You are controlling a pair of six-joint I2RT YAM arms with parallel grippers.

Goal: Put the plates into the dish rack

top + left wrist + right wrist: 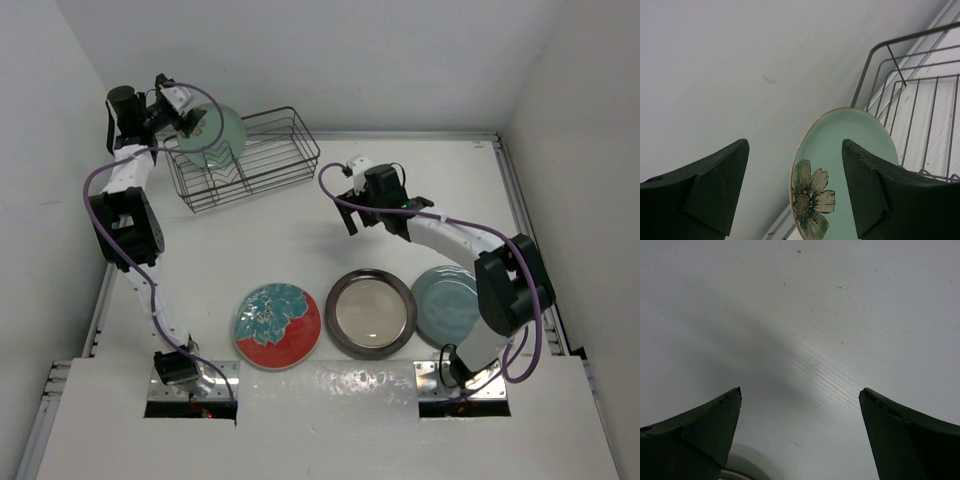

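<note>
The pale mint-green plate [222, 130] stands on edge at the left end of the dark wire dish rack [250, 160]. My left gripper [197, 122] is open just above its rim. In the left wrist view the plate [840, 145] with its flower print shows between and below the open jaws of the gripper [795, 145], beside the rack wires [931, 120]. The red and teal plate [277, 325], the cream brown-rimmed plate [371, 311] and the blue-teal plate [447, 303] lie flat in a row near the front. My right gripper [355, 172] is open and empty over bare table [801, 390].
White walls close in the table at the back and both sides; the rack sits close to the back left corner. A pale rounded shape [742, 465] shows at the bottom edge of the right wrist view; I cannot tell what it is.
</note>
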